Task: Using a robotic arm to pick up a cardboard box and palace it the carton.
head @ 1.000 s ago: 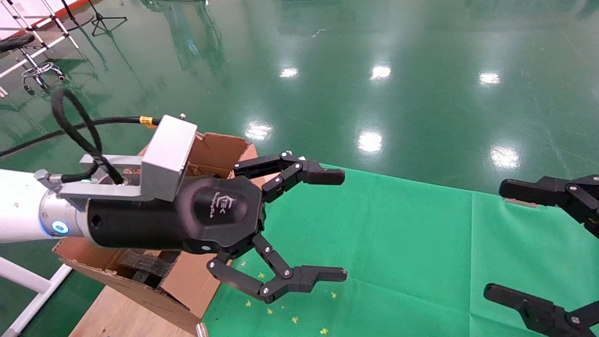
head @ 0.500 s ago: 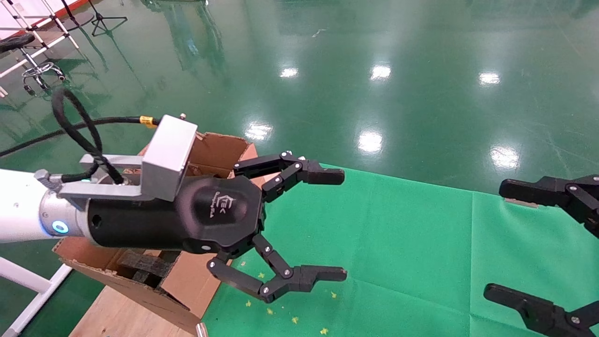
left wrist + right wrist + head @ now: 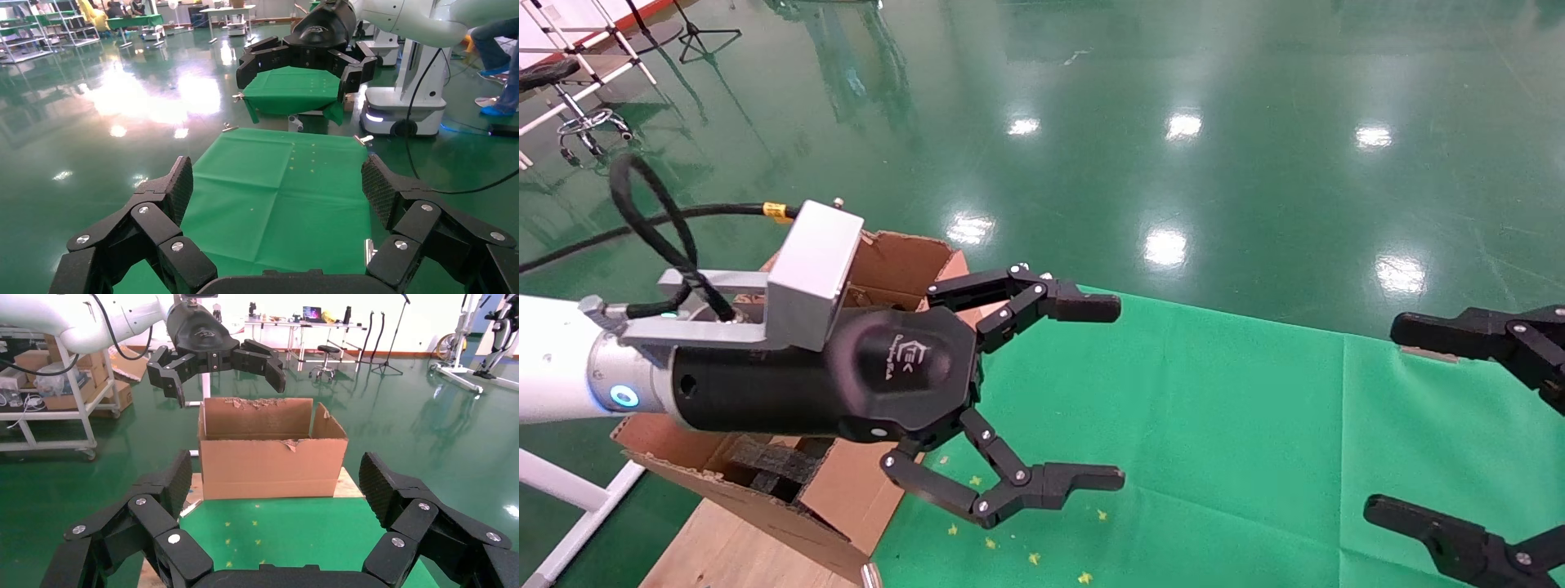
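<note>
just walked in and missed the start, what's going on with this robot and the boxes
Nothing is being held right now. The left hand hangs open in the air beside the big brown carton, just over the near edge of the green cloth. The right hand is also open and empty at the far right side of the cloth. The carton stands with its flaps up past the end of the cloth, with black foam inside. No small cardboard box shows on the cloth, so the pick-up does not look started.
</note>
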